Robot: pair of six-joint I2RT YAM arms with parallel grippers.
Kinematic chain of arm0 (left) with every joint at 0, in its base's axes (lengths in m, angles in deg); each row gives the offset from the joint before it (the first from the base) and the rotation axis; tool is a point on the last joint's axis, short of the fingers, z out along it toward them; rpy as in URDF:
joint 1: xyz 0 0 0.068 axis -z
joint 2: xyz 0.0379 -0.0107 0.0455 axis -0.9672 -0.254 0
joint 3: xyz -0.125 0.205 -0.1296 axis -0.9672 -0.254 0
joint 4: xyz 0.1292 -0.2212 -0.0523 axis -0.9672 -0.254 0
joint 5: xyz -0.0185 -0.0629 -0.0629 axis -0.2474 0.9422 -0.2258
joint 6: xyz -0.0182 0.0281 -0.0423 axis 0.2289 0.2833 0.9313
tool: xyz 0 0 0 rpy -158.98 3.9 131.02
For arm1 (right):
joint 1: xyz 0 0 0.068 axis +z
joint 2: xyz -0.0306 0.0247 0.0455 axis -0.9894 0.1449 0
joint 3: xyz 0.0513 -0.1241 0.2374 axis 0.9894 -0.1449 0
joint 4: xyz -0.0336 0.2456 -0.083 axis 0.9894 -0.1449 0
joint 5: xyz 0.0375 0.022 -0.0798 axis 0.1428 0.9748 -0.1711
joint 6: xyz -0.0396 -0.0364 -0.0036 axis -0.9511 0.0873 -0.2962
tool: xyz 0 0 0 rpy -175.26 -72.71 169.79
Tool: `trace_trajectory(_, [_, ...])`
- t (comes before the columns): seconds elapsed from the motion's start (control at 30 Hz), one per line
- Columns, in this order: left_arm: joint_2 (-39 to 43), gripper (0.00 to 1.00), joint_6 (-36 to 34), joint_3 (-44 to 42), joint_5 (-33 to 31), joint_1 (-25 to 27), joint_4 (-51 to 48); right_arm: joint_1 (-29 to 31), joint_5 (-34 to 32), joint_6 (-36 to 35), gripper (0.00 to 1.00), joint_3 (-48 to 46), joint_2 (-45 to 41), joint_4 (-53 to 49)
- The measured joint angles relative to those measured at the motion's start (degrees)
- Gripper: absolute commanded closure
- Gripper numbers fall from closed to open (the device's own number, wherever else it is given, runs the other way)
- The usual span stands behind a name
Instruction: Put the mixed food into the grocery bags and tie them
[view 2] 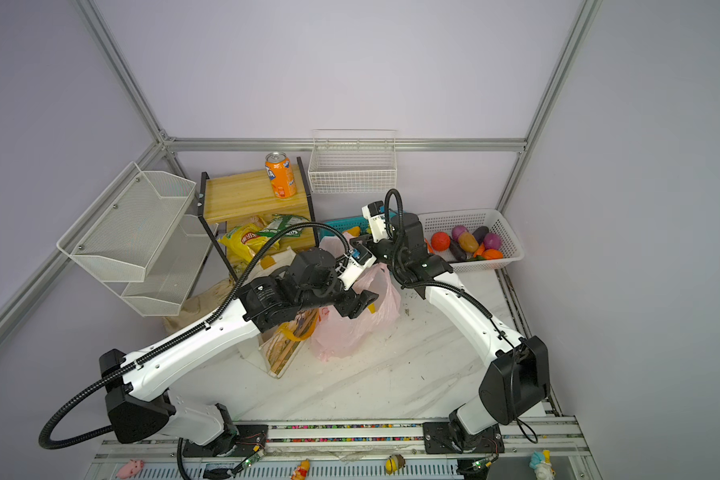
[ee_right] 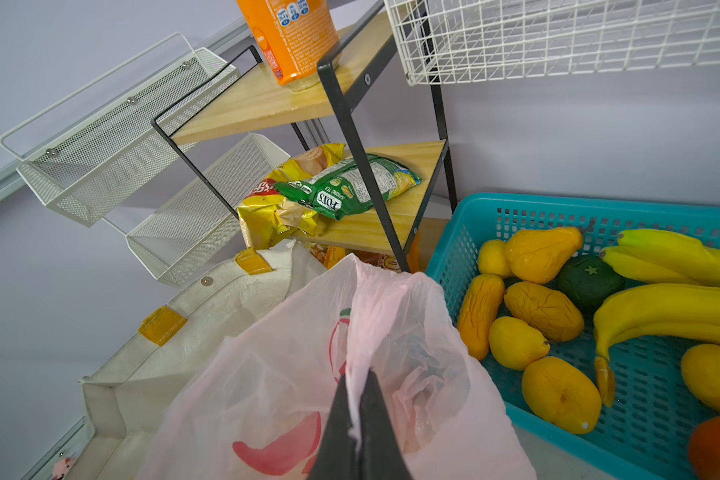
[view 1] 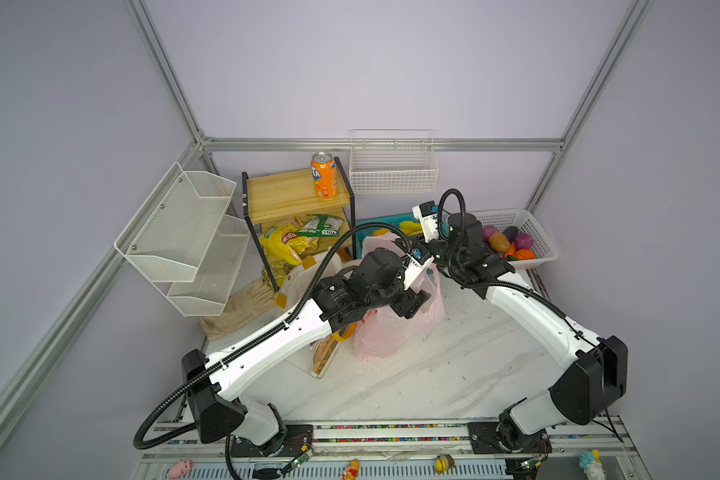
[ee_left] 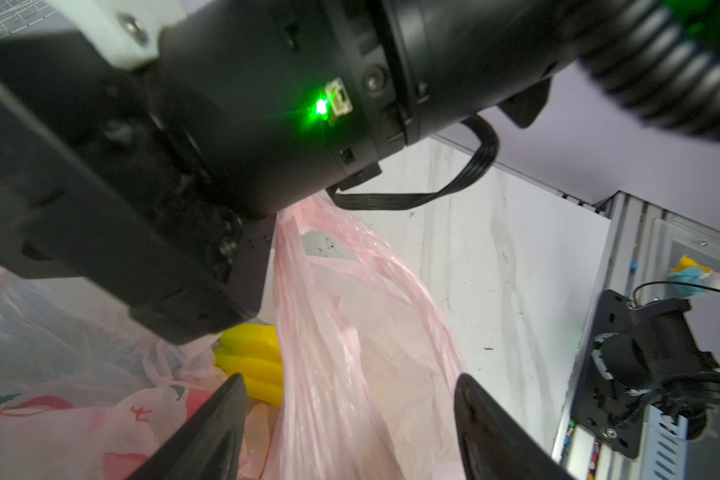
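Marble table [view 1: 433, 374] | right gripper [ee_right: 356, 376] clamping pink bag [ee_right: 267, 374] rim | left gripper [ee_left: 350, 378] gaping over it, holding nothing | bananas [ee_left: 250, 357] sitting inside; tying pending

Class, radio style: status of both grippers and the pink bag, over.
Right gripper shut on pink bag rim, holding it up. Left gripper open at bag. Yellow bananas inside; not tied. Right arm crowds close.

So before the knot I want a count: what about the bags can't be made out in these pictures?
- Pink bag contents: left wrist view shows only yellow toy bananas; the right arm and crumpled film hide the rest.
- White tote interior: the left arm covers it in both top views; the pink bag blocks most in the right wrist view.
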Motion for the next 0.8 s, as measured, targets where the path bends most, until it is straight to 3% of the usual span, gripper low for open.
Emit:
trace_trajectory(0.17, [-2.99, 0.44, -2.91, 0.04, -7.21, 1.86, 1.14, 0.0, -0.13, 0.0, 1.0, 0.17, 0.0, -0.04])
trace_trajectory(0.37, [-2.8, 0.8, -4.48, -0.07, -12.26, 2.34, 4.66, 0.0, -1.18, -0.11, 1.0, 0.17, 0.0, -0.46])
trace_trajectory(0.5, [0.61, 0.97, -4.46, -2.05, -13.92, 2.27, 8.57, -0.17, -2.27, -0.33, 1.0, 0.17, -0.02, -0.94])
trace_trajectory(0.67, [8.11, 1.0, -3.76, -7.87, -14.73, 1.66, 12.09, -1.46, -3.63, -0.76, 1.0, 0.0, -0.74, -1.95])
trace_trajectory(0.8, [12.0, 1.0, -1.2, -11.3, -11.61, -1.44, 15.21, -3.91, -6.21, -1.22, 1.0, -1.64, -4.68, -3.8])
